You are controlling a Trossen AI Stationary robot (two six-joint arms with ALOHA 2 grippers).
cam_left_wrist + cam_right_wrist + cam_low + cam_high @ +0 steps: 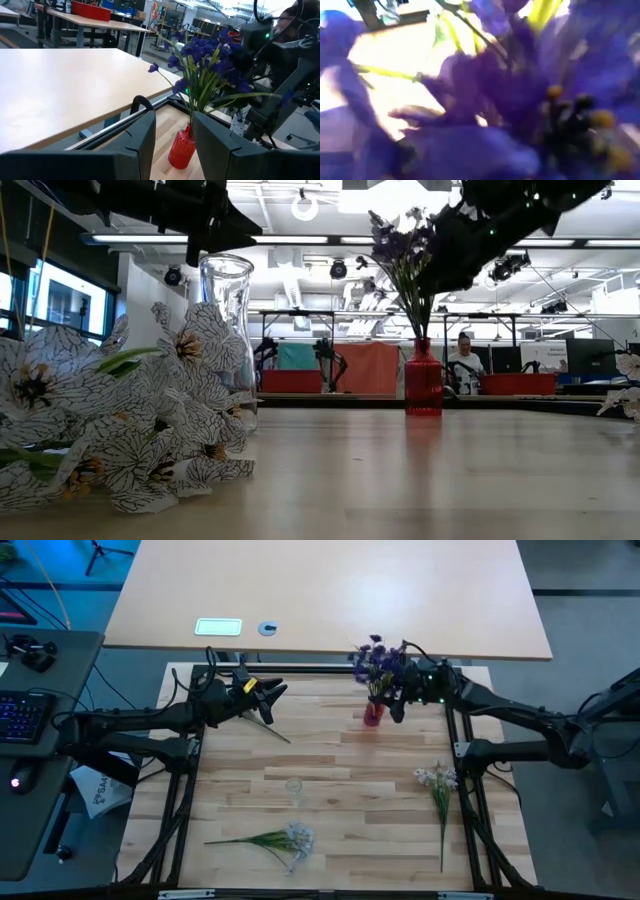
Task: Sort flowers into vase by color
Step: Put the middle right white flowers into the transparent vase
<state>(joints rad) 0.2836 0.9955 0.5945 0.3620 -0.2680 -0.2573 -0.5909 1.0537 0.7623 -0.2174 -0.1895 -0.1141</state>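
- Right tool [398, 705] sits in the upper right of the high view, pressed right up against the purple flowers [378, 664] standing in the red vase [372, 714].
- That tool is open and still opening; in the right wrist view the purple blossoms [520, 95] fill the whole frame and hide the fingers.
- Red vase stands upright on the wooden surface [330, 780], upper middle of the high view, just left of the right tool.
- In the low view the same red vase [423, 380] shows right of centre, purple sprigs [405, 255] rising into the dark arm above.
- Left tool [262, 692] is in the upper left of the high view, part open above a thin green stem [268, 724] that slants down and right on the surface.
- From the left wrist view, its two dark fingers [140, 137] frame the red vase [181, 148], which stands well apart from that tool.
- Clear glass vase [294, 788] stands near the middle of the surface, away from both tools; it rises tall in the left of the low view [228, 330].
- One white flower sprig [272, 838] lies flat at lower centre-left; in the low view its blossoms [120, 430] fill the lower left.
- Another white sprig [439, 795] lies at the right edge, below the right arm.
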